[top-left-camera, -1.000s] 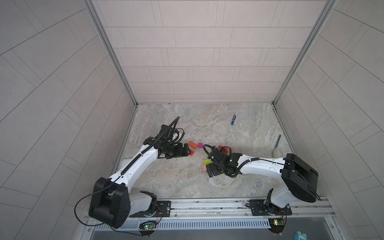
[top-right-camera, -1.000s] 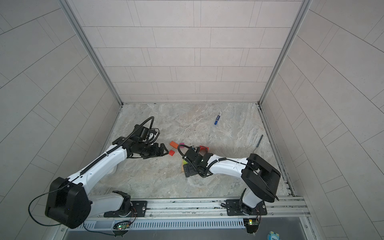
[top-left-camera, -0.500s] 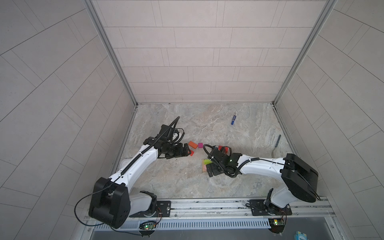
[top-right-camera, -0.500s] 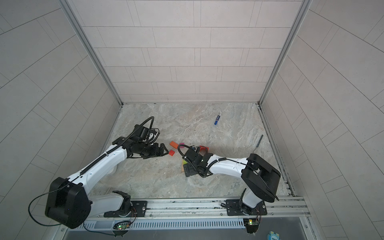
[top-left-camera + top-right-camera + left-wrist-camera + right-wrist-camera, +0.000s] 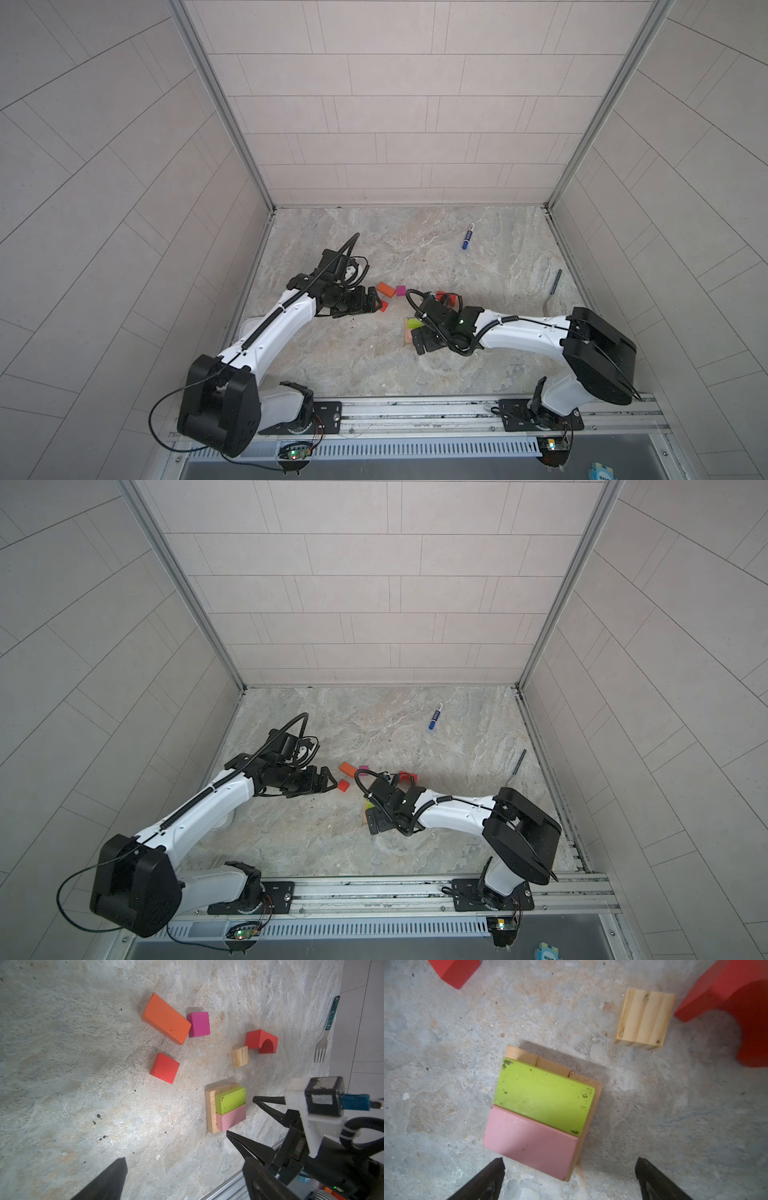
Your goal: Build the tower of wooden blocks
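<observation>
A tan plank (image 5: 588, 1105) lies flat on the stone floor with a lime-green brick (image 5: 544, 1095) and a pink brick (image 5: 529, 1140) side by side on top. My right gripper (image 5: 570, 1159) stands open just off the pink brick's end, touching nothing; in both top views it (image 5: 417, 340) hides most of this stack. Loose nearby are a small tan block (image 5: 240, 1056), a red arch (image 5: 261, 1041), a red cube (image 5: 165, 1068), an orange brick (image 5: 166, 1018) and a magenta cube (image 5: 199, 1024). My left gripper (image 5: 374, 303) is open and empty, right beside the red cube (image 5: 382, 306).
A blue marker pen (image 5: 468, 241) lies at the back right. A dark-handled fork (image 5: 328, 1028) rests along the right wall. Tiled walls close in three sides, and the arms' metal rail (image 5: 415, 415) runs along the front.
</observation>
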Robot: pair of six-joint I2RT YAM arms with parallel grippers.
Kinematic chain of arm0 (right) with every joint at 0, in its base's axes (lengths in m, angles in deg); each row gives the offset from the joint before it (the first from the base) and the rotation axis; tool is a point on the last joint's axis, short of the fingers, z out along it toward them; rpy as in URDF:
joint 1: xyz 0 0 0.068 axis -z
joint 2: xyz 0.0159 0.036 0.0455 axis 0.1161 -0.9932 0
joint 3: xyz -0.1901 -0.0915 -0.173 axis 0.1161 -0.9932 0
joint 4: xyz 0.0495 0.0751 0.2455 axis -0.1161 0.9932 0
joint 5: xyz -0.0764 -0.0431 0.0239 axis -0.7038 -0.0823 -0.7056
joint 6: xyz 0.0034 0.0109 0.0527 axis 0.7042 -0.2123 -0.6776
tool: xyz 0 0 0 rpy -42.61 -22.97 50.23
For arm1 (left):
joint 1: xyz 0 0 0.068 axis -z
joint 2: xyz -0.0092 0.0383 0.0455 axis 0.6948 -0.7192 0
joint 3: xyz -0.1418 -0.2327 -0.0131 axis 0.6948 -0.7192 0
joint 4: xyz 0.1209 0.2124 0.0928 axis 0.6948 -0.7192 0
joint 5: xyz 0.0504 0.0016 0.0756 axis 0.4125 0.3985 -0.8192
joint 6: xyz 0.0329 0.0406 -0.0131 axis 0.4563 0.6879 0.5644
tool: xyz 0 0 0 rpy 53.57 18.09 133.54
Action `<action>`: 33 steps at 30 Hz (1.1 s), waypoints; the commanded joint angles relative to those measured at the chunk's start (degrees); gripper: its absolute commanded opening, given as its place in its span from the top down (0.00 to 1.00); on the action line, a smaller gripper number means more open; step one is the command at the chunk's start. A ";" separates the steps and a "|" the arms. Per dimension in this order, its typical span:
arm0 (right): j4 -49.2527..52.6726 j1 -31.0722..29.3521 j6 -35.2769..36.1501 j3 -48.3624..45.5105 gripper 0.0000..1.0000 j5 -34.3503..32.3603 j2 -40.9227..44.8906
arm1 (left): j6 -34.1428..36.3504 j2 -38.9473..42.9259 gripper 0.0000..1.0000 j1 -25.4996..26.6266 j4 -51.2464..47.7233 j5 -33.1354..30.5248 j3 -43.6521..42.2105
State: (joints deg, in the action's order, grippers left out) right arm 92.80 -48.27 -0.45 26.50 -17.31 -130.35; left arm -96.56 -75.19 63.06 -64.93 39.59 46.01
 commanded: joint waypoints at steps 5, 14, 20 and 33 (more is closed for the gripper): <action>0.32 -0.63 0.45 0.93 0.00 -0.27 -0.66 | 0.19 0.32 0.06 0.20 0.05 -0.08 0.24; 0.01 -0.61 -0.33 1.20 0.00 -1.35 -1.56 | 0.18 0.53 0.06 0.25 0.05 -0.16 0.21; -0.06 -0.62 -0.83 1.44 0.01 -2.02 -1.74 | 0.20 0.62 0.06 0.21 0.00 -0.16 0.16; 0.06 -0.56 -1.31 2.18 0.00 -2.71 -2.44 | 0.13 0.89 0.06 0.20 -0.03 -0.25 0.06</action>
State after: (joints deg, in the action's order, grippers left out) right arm 92.61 -48.57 -0.89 27.89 -18.53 -132.25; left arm -96.58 -75.19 63.06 -64.95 39.59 46.01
